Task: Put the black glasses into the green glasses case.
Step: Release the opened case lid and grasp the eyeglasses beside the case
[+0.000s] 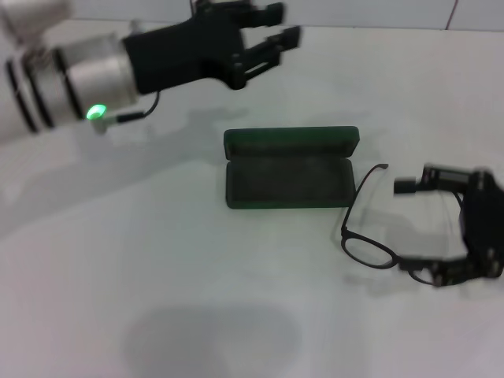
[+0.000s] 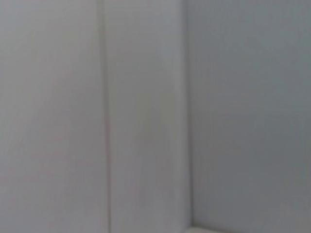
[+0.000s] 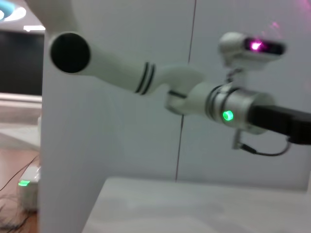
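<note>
Black glasses (image 1: 378,236) sit under the right tool (image 1: 429,228) beside the open green glasses case (image 1: 290,169); left tool (image 1: 276,35) spread apart above.

The left arm (image 1: 47,87) is a glossy white tube ringed with thin black bands, ending in a silver-grey wrist cylinder that carries a small glowing green light (image 1: 96,112). A thin black cable (image 1: 146,110) loops just beside that light. Beyond the light sits the left hand (image 1: 264,35), matte black and angular, with slotted fingers. The right hand (image 1: 449,228) is likewise matte black, built of blocky linked bars.
</note>
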{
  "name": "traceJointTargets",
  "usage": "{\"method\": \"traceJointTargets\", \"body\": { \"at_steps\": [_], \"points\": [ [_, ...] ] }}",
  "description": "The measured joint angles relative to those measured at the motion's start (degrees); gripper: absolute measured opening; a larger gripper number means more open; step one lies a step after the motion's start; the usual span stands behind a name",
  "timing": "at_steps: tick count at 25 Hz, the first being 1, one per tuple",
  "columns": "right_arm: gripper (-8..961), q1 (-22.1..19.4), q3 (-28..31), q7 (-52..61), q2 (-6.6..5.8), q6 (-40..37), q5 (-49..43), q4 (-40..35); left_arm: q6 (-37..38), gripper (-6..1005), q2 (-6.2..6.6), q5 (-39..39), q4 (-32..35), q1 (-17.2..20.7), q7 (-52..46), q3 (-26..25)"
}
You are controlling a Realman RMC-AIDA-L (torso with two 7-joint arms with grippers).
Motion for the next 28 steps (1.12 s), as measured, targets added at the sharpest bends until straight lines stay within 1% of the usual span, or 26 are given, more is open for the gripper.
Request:
{"method": "traceJointTargets", "body": {
  "at_steps": [1,2,3,4,5,7,9,10,11,12,13,15,17,20,22,25,28],
  "points": [
    [806,-0.1,1.6,4.3,-0.22,0.2,-3.0,-3.8,0.2,374,-0.03,-2.8,-2.6,0.7,2.1,0.2],
    [806,-0.2,3.5,8.9,-0.14,0.3,-6.0,-7.6,0.6,372,-0.05,-5.4,-5.4,1.3,3.9,0.4],
    [805,-0.4,5.8,13.7,0.31,0.4,-10.2,-12.3,0.8,371,-0.04,-6.4,-6.8,1.5,4.7,0.4],
    [804,-0.4,8.3,19.1,1.12,0.4,-15.3,-17.8,1.1,369,-0.01,-7.8,-9.2,1.6,5.9,0.3],
    [804,-0.3,9.8,22.7,1.80,0.2,-19.0,-21.7,1.4,368,0.06,-8.8,-11.5,1.5,6.9,0.2],
    [802,0.8,12.3,32.8,3.53,-0.8,-28.8,-30.6,1.5,368,0.11,-9.6,-13.4,1.4,7.9,0.1],
    [801,3.0,12.7,41.7,4.73,-2.4,-36.8,-36.5,1.5,368,0.05,-9.8,-14.4,1.4,8.9,0.2],
    [800,5.4,12.4,47.1,5.48,-4.0,-41.9,-39.0,1.5,368,0.03,-9.8,-14.8,1.4,9.3,0.2],
    [800,6.8,12.3,49.6,5.93,-5.2,-44.8,-39.7,1.5,369,0.03,-9.9,-15.3,1.4,9.7,0.2],
    [799,9.1,12.1,52.4,6.76,-7.0,-48.1,-40.3,1.5,369,0.03,-10.0,-15.7,1.3,10.1,0.2],
    [778,10.8,11.9,54.2,7.62,-8.6,-51.1,-40.3,1.5,369,0.03,-10.1,-16.1,1.2,10.5,0.1],
    [737,13.5,10.8,56.7,8.88,-10.2,-55.7,-40.2,1.5,369,0.04,-10.2,-16.5,1.1,10.8,0.1],
    [695,15.0,6.9,58.9,9.11,-9.6,-58.2,-39.8,1.4,369,0.05,-10.2,-17.2,0.8,11.0,0.0],
    [608,15.7,0.1,61.8,9.04,-7.5,-60.2,-39.6,1.4,369,0.10,-10.4,-17.6,0.6,11.0,0.0],
    [550,16.0,-2.9,62.9,9.24,-6.0,-61.2,-39.6,1.4,369,0.13,-10.4,-17.6,0.6,11.0,0.0],
    [553,16.2,-7.7,64.8,9.31,-4.0,-62.1,-39.5,1.2,370,0.11,-10.4,-17.6,0.6,10.7,0.0],
    [555,16.0,-10.5,65.6,9.43,-2.4,-62.7,-39.5,1.2,370,0.12,-10.4,-17.7,0.7,10.5,0.0]
  ]
}}
